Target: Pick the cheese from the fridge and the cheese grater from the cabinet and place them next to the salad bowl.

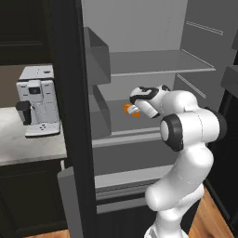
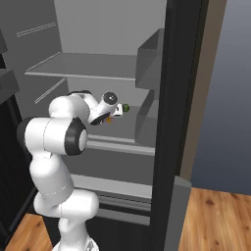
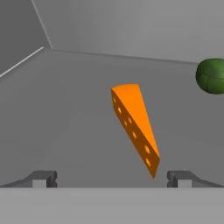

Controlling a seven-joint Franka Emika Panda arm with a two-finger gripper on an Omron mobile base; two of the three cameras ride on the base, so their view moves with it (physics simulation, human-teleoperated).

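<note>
Right now the arm is reaching deep into the open fridge [image 1: 153, 65], and this looks like the opening leg of the job: going for the cheese [image 3: 134, 124] before anything else gets fetched. In the hand view the orange wedge lies on the grey fridge shelf [image 3: 78, 109] straight ahead, its pointed end towards the camera and its holed side showing, between the lines of the two finger tips but not yet between them. The gripper [image 3: 111, 178] has its jaws spread wide apart, with nothing in them. A round dark-green item [image 3: 213, 75] sits off to the wedge's right, well apart from it and cut off by the picture's edge. My read on the next move: ease forward and down so the fingers straddle the wedge across its narrow faces, then close, taking care not to nudge the point sideways. From the left base view only a scrap of orange peeps past the hand; from the right base view the wrist covers nearly all of it, so how close the tips really are is hard to judge. A coffee machine [image 1: 38, 100] stands on the counter [image 1: 23, 148] left of the fridge.
</note>
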